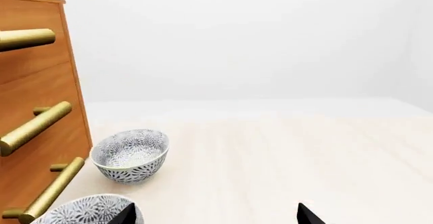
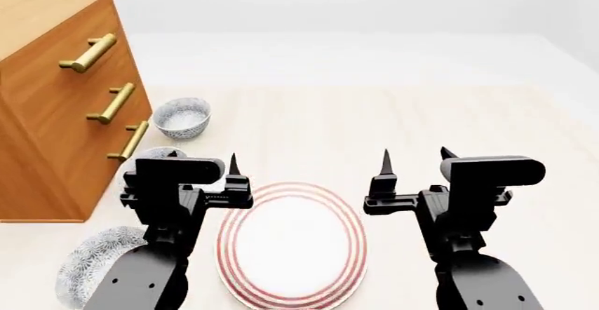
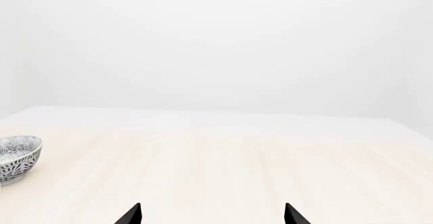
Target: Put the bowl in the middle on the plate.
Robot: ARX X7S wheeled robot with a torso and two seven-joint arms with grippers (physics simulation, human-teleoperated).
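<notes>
Here, left gripper (image 2: 202,161) and right gripper (image 2: 416,158) level, both spread apart, flanking the plate (image 2: 292,292)

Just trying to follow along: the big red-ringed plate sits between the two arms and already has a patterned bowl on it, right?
Not quite. The plate does lie between the two arms, but it is bare, as the head view shows. All three patterned bowls stand off it, lined up along the wooden drawer chest: the far one, the middle one partly behind the left arm, and the near one.

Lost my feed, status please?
Both jaws open, empty. Middle small patterned white bowl untouched, partly hidden behind left gripper. Wide red-ringed white plate bare.
</notes>
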